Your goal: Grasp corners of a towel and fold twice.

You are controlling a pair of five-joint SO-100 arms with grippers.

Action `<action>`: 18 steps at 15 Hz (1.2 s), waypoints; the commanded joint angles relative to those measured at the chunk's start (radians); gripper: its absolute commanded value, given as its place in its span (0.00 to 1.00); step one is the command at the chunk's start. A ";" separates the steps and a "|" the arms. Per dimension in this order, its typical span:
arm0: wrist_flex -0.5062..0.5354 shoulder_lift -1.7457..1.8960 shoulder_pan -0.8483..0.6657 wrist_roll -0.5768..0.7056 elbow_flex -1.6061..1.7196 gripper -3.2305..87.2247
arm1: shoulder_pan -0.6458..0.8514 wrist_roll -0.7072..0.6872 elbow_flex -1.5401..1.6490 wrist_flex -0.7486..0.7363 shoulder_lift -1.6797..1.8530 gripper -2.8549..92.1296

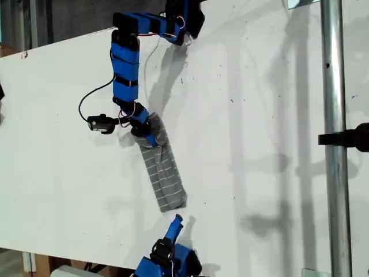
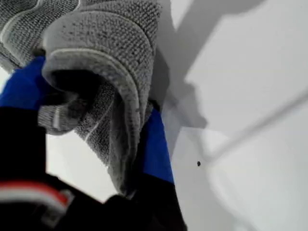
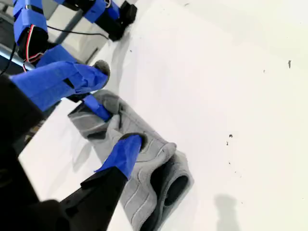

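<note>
We see the towel (image 1: 164, 174) folded into a narrow strip near the middle of the white desk (image 1: 259, 144). My first gripper (image 1: 151, 134) has its jaws closing on the strip's far end. My second gripper (image 1: 176, 221) hovers just off the near end, jaws released.

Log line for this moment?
towel: folded narrow strip on table | first end effector: closing on towel end | second end effector: open, empty, near opposite end
</note>
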 commanded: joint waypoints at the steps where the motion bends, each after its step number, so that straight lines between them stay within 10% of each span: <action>1: -0.006 0.014 0.020 -0.018 -0.005 0.28 | -0.005 0.031 -0.072 0.061 -0.006 0.03; 8: -0.014 0.038 0.028 -0.011 0.009 0.27 | 0.126 0.054 -0.098 1.295 0.383 0.03; 16: -0.021 0.057 0.031 -0.015 0.028 0.27 | -0.209 0.167 -0.322 0.704 0.268 0.03; 18: -0.021 0.061 0.038 -0.020 0.031 0.27 | -0.212 0.179 -0.319 0.624 0.261 0.36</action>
